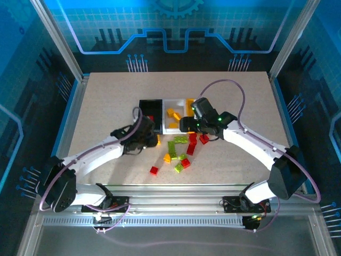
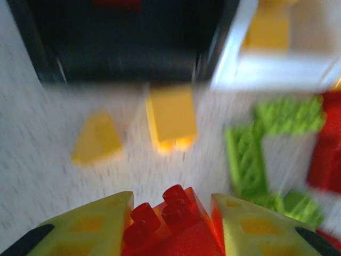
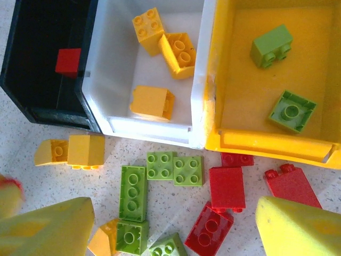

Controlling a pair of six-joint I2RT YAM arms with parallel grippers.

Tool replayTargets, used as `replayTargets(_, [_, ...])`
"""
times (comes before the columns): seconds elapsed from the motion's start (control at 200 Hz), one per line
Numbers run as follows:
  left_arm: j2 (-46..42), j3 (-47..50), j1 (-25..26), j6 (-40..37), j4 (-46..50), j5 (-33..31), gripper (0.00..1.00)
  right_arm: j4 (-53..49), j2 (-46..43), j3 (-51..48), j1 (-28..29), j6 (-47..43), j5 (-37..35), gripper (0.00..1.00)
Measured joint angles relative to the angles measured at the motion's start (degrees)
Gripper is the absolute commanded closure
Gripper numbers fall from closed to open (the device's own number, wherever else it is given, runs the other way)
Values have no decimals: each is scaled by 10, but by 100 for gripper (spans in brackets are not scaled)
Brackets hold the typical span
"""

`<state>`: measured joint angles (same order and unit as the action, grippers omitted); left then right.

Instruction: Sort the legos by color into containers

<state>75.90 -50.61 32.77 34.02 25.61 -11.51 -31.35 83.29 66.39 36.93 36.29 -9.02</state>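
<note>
Grip closed on red lego (image 2: 162,224) by left fingers (image 2: 90,224) just before black bin (image 2: 122,66), probably bound for the red brick (image 3: 68,61) inside; right fingers (image 3: 298,226) open, empty, above loose legos (image 3: 133,192) front-right of that bin.

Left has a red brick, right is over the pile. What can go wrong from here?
The left end effector holds a red brick; the blurred wrist view suggests fast motion, so it may slip before the black bin.
The right end effector hangs open over close-packed red bricks and green bricks; it may grab two.
Both work near the pile; they could collide.
</note>
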Motion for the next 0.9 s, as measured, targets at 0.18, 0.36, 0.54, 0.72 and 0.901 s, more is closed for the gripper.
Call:
replayTargets(0.18, [85, -123, -82, -9, -17, -12, 68, -1, -12, -21, -3, 9, 0, 19])
replayTargets(0.36, [213, -215, -111, -14, -14, -23, 66, -3, -50, -38, -4, 14, 0, 19])
replayTargets(0.54, [290, -276, -113, -19, 6, -24, 56, -12, -97, -71, -6, 21, 0, 18])
replayTargets(0.72, [308, -299, -113, -25, 12, -18, 29, -21, -125, -103, -6, 28, 3, 14])
replayTargets(0.901, [304, -302, -113, -25, 12, -4, 13, -27, -130, -125, -7, 33, 5, 13])
